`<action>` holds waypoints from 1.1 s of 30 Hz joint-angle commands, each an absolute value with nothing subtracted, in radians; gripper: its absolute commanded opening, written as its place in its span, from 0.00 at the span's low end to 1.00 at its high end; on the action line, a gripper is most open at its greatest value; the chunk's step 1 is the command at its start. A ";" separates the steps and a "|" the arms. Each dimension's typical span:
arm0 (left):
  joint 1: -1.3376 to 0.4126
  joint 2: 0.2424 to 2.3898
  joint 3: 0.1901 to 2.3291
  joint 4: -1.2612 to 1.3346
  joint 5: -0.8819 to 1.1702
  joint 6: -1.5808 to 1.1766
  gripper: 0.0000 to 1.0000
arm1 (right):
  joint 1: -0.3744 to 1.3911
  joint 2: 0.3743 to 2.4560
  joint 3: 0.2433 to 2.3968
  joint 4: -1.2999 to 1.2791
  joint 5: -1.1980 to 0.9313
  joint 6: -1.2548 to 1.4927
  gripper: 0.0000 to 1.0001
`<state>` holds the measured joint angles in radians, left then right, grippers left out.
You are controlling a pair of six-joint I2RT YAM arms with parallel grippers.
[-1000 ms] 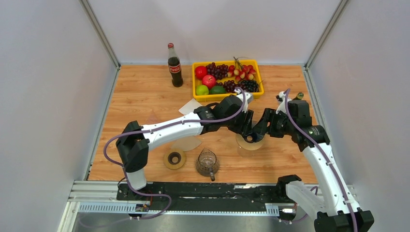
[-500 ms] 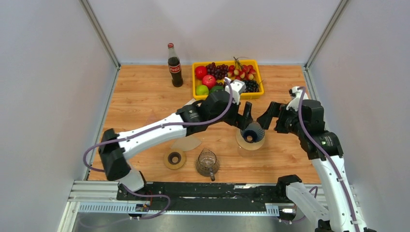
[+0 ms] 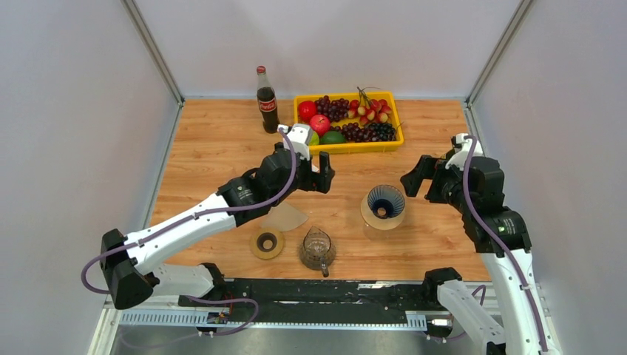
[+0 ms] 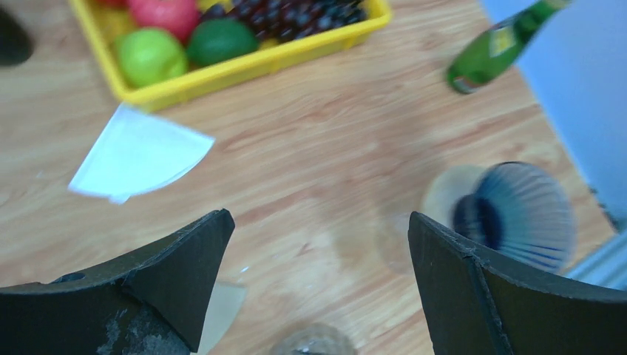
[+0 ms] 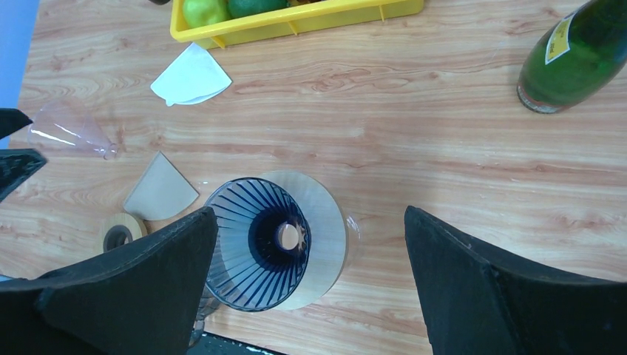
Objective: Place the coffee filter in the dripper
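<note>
While hanging above the table (image 3: 214,148), clasps nothing in the left gripper (image 3: 324,176): fingers (image 4: 185,274) splayed fully apart, only bare wood between them. Sits between the yellow tray (image 3: 347,146) and the brown filter (image 3: 285,217), left of the dripper (image 3: 386,201) and well apart from it. Same at the right gripper (image 3: 418,179): fingers (image 5: 473,281) thrown wide, holding nothing, just right of the dripper without touching it. From that wrist, looks down on the dripper framed between the two fingers.

Finds the dripper upright on a pale round base (image 5: 322,222), right of the table's middle, its blue ribbed inside and centre hole in plain sight. Finds the white filter (image 5: 191,76) flat on the wood just in front of the tray, well apart from the dripper; from above, hidden under the left arm (image 3: 196,217). Finds the brown filter flat as well, nearer the front edge, left of the dripper, just beside a tape ring (image 3: 254,244). Near the white filter, on its side: a clear cone (image 5: 70,129). Near the front edge, between ring and dripper: a glass jug (image 3: 317,250). In the tray: fruit (image 3: 319,123). Just left of the tray, upright: a cola bottle (image 3: 267,100). Toward the right wall, behind the dripper: a green bottle (image 5: 580,52). Through the left wrist, blurred: dripper at right, white filter at left.
</note>
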<state>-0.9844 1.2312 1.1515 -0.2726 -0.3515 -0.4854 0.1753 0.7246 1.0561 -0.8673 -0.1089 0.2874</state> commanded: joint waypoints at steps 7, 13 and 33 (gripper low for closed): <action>-0.818 1.111 0.955 -0.349 -0.351 -0.606 1.00 | 0.180 0.784 1.098 -0.746 -0.204 0.201 1.00; -0.748 1.048 0.834 -0.345 -0.336 -0.643 1.00 | 0.319 0.877 1.118 -0.693 -0.162 0.161 1.00; -0.703 0.732 0.759 -0.697 -0.623 -0.769 1.00 | 0.803 1.646 1.337 -0.346 -0.214 -0.872 0.97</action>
<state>-0.7097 0.7765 0.7628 -0.5625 -0.5232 -0.7036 0.7986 1.5414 1.2388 -0.4458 -0.0925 -0.5873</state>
